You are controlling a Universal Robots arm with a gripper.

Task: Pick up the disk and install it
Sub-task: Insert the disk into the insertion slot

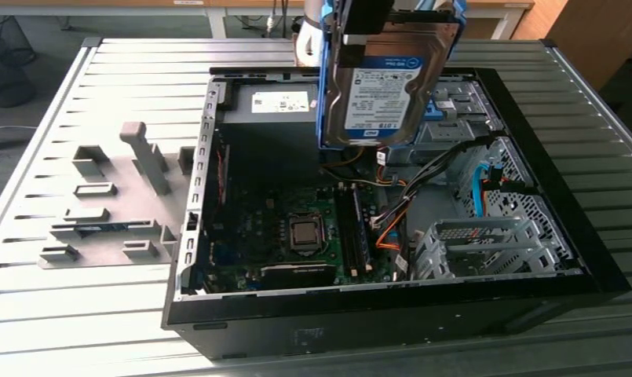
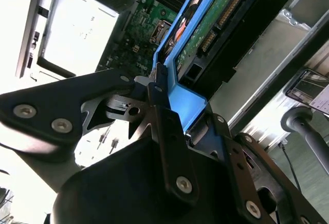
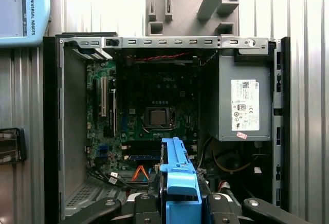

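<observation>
1. Above the open case, the gripper is clenching the disk by its blue carrier's edge, hanging it upright with the label facing out.
2. Below it, the motherboard and the grey cage are lying exposed.
3. Judging by its metal body, the disk is looking stiff, fairly heavy and knock-sensitive; gripping the carrier frame, not the bare circuit board, is seeming wisest.
</observation>
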